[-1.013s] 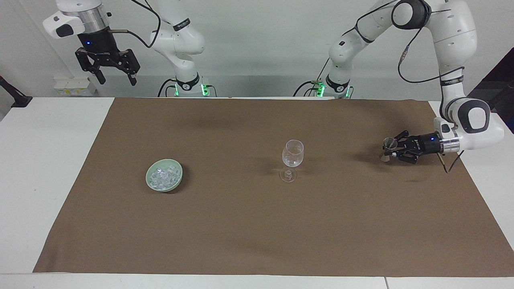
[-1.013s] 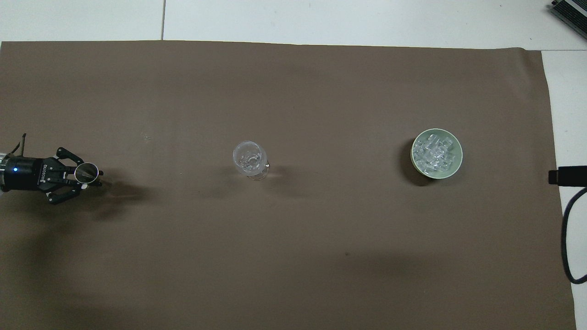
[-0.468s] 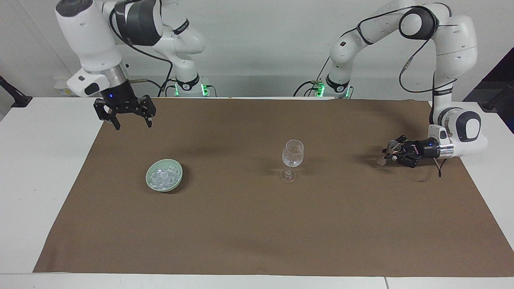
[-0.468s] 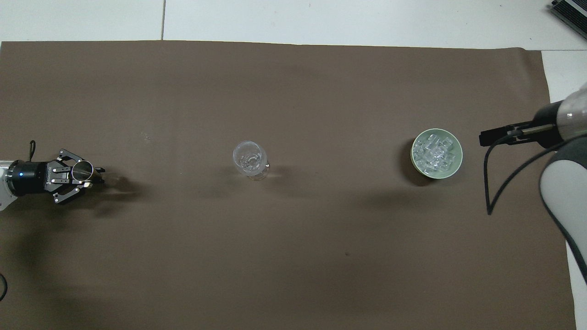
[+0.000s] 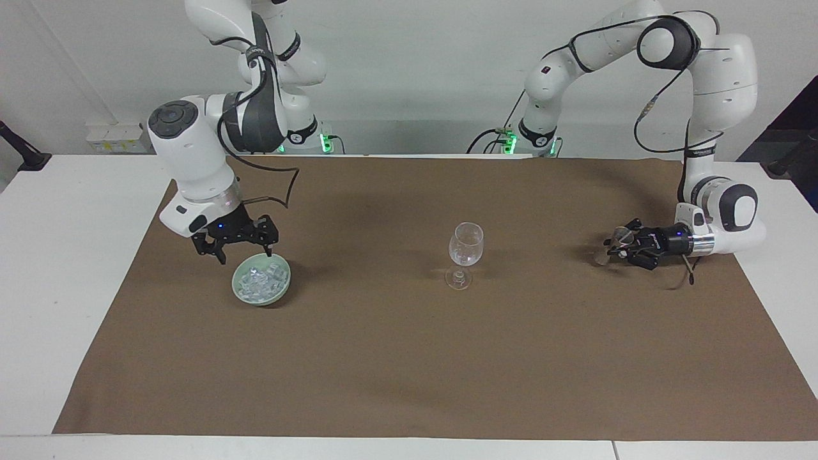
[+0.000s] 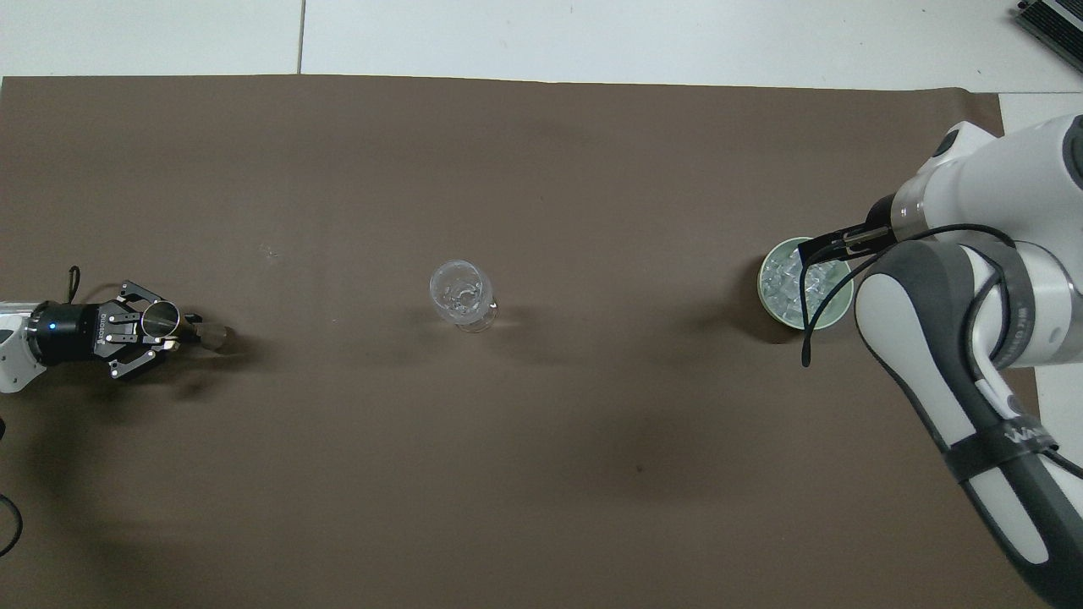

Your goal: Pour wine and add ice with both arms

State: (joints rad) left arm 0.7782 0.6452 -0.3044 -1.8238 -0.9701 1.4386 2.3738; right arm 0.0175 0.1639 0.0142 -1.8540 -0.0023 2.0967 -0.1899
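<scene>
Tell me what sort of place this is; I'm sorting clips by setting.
Likely a robotics lab, not a bar: two white arms fixed at a table spread with a brown cloth, holding only a wine glass and a bowl of ice, against a bare wall.

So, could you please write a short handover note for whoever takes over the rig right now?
Left gripper: shut on a small metal measuring cup, low over the cloth at the left arm's end.
Right gripper: open, just above the green bowl, holding nothing.
Ice: all heaped in the bowl, toward the right arm's end.
Glass: upright mid-cloth, between bowl and cup; no ice in it, and whether it holds liquid cannot be told.
Done: the cup is picked up and the right arm is at the bowl.
Left: pick ice, drop it in the glass; check the pour.
</scene>
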